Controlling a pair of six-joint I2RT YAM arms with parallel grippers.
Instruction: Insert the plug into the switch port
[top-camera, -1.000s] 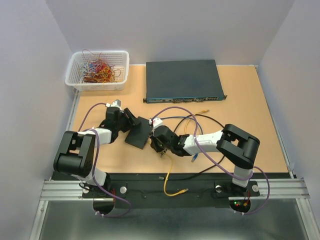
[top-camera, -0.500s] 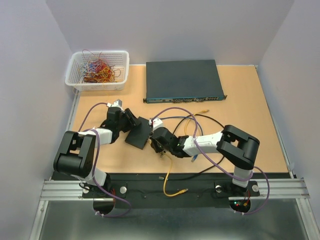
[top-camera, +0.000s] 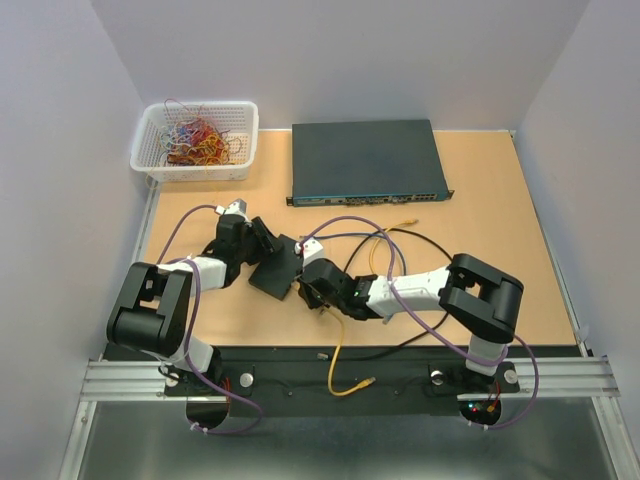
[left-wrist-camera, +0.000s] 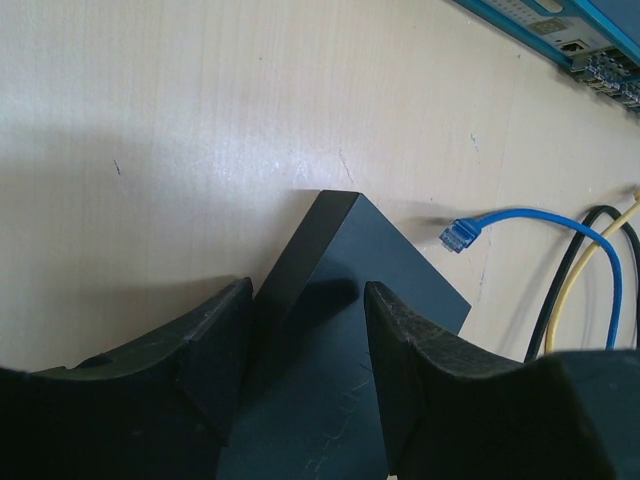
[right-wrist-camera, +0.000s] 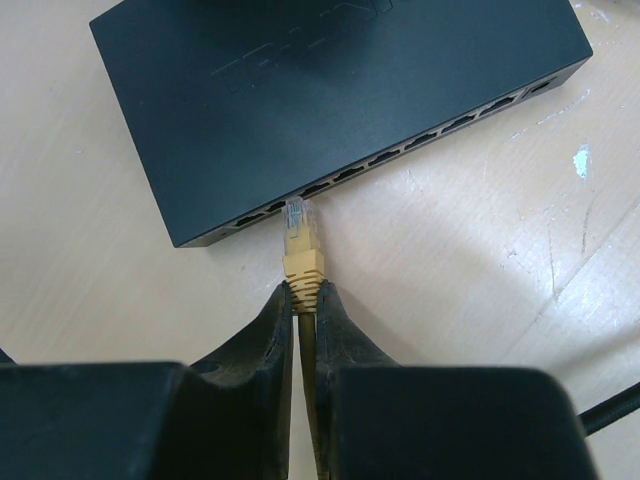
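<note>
Right gripper crept toward table's near edge | pinches yellow RJ45 plug at port | left gripper half-wide astride small black switch, grip unclear | risk: skewed plug jams, shoves switch

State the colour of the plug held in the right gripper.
The plug is yellow with a clear tip; best seen in the right wrist view.

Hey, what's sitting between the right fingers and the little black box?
Only the yellow plug, pinched by the right fingers; its clear tip reaches the row of ports on the black box. The right wrist view shows it.
</note>
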